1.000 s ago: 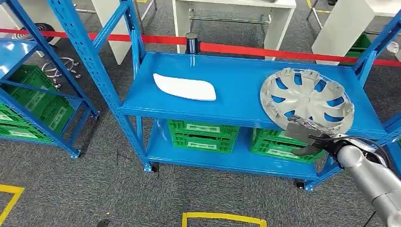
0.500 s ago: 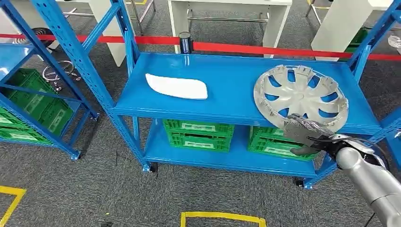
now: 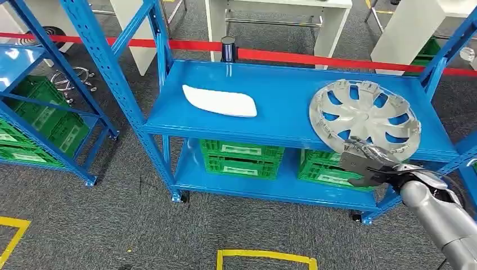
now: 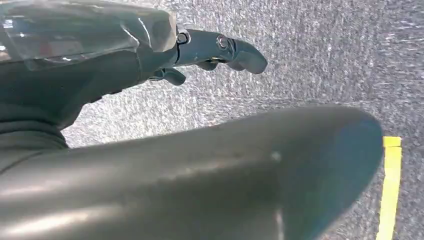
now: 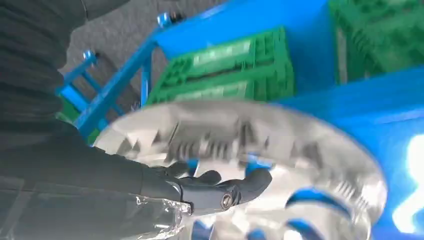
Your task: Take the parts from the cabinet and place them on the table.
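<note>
Over the last second the right robot hand (image 3: 364, 165) has stayed at the near rim of the round silver plastic wheel cover (image 3: 364, 117), lower right of the head view on the blue metal shelf (image 3: 281, 101). Fingers (image 5: 235, 187) are lightly curled at the rim; grip unclear. The left robot hand (image 4: 200, 52) hangs empty, fingers apart.

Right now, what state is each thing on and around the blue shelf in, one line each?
Hubcap: lying flat at the right end of the top shelf, its near rim at the right hand.
White part: lying flat on the top shelf, untouched.
Green crates: sitting on the lower shelf.
Right hand: fingers at the hubcap's near edge; grip unclear.
Left hand: holding nothing, over the floor.
</note>
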`<act>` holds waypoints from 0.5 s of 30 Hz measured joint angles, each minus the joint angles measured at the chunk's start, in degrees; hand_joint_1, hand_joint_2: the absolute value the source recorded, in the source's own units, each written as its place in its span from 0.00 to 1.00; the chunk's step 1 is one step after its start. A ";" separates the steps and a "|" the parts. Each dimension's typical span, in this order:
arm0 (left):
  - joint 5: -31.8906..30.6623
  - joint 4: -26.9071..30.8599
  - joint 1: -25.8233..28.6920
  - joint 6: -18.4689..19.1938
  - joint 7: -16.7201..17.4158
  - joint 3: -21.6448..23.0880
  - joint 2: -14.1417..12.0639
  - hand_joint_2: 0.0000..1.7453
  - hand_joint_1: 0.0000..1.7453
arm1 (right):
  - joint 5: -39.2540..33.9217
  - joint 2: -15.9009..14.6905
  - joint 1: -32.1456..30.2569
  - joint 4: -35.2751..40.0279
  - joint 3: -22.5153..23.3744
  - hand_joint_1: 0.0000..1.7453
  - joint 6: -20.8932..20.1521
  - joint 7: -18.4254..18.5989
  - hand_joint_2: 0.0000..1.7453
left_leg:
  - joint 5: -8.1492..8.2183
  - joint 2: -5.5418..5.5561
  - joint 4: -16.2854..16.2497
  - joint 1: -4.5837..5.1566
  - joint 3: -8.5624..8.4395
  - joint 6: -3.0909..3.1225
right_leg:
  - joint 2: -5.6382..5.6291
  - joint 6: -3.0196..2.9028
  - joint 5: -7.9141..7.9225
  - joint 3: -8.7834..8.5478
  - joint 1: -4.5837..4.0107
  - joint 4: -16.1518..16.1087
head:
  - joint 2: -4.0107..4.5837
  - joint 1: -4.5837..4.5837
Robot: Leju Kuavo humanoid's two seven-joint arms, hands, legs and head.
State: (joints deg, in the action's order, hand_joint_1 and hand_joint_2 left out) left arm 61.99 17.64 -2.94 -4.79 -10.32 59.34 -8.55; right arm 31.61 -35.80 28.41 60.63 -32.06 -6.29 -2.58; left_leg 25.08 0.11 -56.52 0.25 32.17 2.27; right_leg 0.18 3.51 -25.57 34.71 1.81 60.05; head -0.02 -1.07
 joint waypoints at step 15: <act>1.01 0.00 0.34 0.00 -0.63 0.09 0.24 0.00 0.00 | 3.30 2.38 -0.23 0.33 2.03 0.00 5.52 -0.94 1.00 | 0.96 0.06 -5.52 -0.32 3.04 -1.55 | -0.55 -3.02 0.36 -1.23 -0.45 -2.41 | 0.00 -0.20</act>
State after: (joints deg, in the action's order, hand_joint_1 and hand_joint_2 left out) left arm 62.99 17.64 -2.60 -4.79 -10.95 59.43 -8.31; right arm 34.91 -33.42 28.18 60.96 -30.03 -0.77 -3.52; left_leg 26.05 0.17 -62.05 -0.07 35.21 0.72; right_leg -0.37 0.49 -25.21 33.48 1.36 57.64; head -0.02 -1.27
